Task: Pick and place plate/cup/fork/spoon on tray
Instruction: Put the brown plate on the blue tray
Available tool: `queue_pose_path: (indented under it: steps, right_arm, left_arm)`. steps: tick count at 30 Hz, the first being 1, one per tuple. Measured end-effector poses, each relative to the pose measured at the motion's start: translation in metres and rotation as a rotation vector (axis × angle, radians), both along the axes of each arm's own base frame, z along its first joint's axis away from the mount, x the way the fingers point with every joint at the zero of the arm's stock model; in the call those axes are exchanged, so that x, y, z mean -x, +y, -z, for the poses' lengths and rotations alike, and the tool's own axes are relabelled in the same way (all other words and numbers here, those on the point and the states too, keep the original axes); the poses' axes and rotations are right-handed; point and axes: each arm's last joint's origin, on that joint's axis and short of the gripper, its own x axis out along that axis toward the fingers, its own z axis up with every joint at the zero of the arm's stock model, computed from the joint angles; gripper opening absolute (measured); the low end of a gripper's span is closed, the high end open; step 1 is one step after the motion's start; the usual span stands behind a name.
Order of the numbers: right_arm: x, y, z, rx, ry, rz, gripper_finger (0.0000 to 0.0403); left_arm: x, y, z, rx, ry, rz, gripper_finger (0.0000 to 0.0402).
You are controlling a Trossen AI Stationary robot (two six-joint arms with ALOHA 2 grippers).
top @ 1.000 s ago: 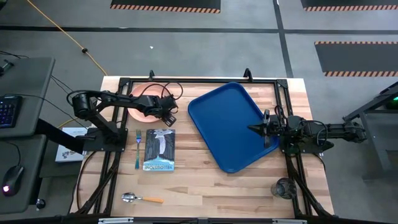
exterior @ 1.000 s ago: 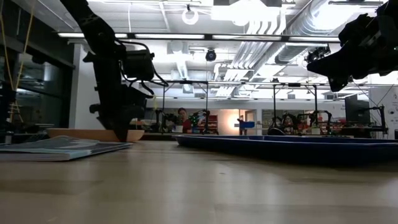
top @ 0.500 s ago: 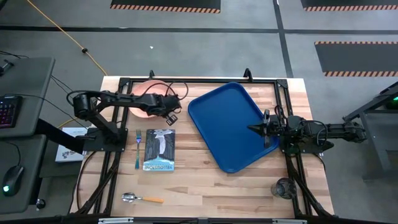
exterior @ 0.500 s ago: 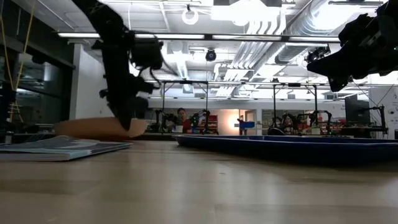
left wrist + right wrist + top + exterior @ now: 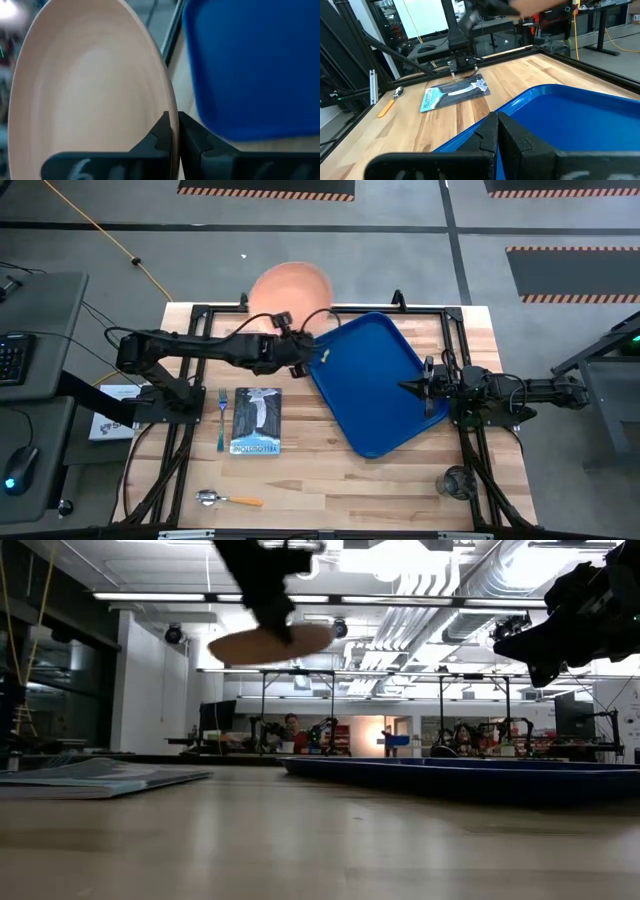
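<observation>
The peach-orange plate [image 5: 290,286] hangs high in the air by the table's far edge, left of the dark blue tray [image 5: 365,380]. My left gripper [image 5: 283,322] is shut on it. In the low view the plate [image 5: 270,641] floats well above the table. My right gripper [image 5: 405,388] is shut on nothing and hovers over the tray's right side. The teal fork [image 5: 221,418] lies at the left. The orange-handled spoon [image 5: 228,500] lies near the front edge, and the cup [image 5: 457,482] stands at the front right. My left gripper pinches the plate's rim [image 5: 173,107] between its two fingers, one on the inner face and one on the outer side. In the low view the fingers [image 5: 268,610] come down on it from above. The plate is lifted clear of the table, almost level, its tray-side edge slightly higher.
A blue-and-white booklet [image 5: 256,420] lies between the fork and the tray. The tray sits at an angle across the table's middle and right. Bare wood shows along the front, between the spoon and the cup.
My left gripper has shut on the plate's rim, then risen and swung toward the tray. The plate, which lay on the table at the far left, now hangs clear and much higher.
</observation>
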Motion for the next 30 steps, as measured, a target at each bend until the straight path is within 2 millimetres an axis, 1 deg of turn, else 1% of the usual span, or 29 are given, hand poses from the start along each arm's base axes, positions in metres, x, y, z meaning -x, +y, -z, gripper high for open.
queue_pose_path:
  steps: [3, 5, 7, 10, 13, 15, 17, 21, 26, 30]
  right_arm:
    - [0.0, 0.0, 0.0, 0.0, 0.0, 0.0, 0.0]
    - [0.0, 0.0, 0.0, 0.0, 0.0, 0.0, 0.0]
    - [0.0, 0.0, 0.0, 0.0, 0.0, 0.0, 0.0]
    - [0.0, 0.0, 0.0, 0.0, 0.0, 0.001, 0.0]
    - [0.0, 0.0, 0.0, 0.0, -0.001, 0.0, 0.0]
    - [0.0, 0.0, 0.0, 0.0, 0.0, 0.0, 0.0]
    - [0.0, 0.0, 0.0, 0.0, 0.0, 0.001, 0.0]
    - [0.0, 0.0, 0.0, 0.0, 0.0, 0.0, 0.0]
    - [0.0, 0.0, 0.0, 0.0, 0.0, 0.0, 0.0]
    - [0.0, 0.0, 0.0, 0.0, 0.0, 0.0, 0.0]
  left_arm:
    - [-0.011, -0.015, -0.016, -0.065, -0.059, 0.103, 0.0003]
    - [-0.014, -0.023, -0.021, -0.091, -0.089, 0.144, 0.0003]
    - [-0.016, -0.027, -0.024, -0.106, -0.106, 0.166, 0.0003]
    - [-0.017, -0.026, -0.025, -0.111, -0.119, 0.166, 0.0003]
    - [-0.023, -0.025, -0.019, -0.043, -0.133, 0.22, 0.0003]
    - [-0.031, -0.026, -0.009, 0.023, -0.135, 0.283, 0.0003]
    - [-0.042, -0.031, 0.004, 0.048, -0.112, 0.342, 0.0003]
    - [-0.066, -0.04, 0.041, 0.002, -0.026, 0.403, 0.0003]
    - [-0.104, -0.046, 0.083, 0.029, 0.059, 0.439, 0.0003]
    - [-0.129, -0.053, 0.107, 0.063, 0.132, 0.44, 0.0003]
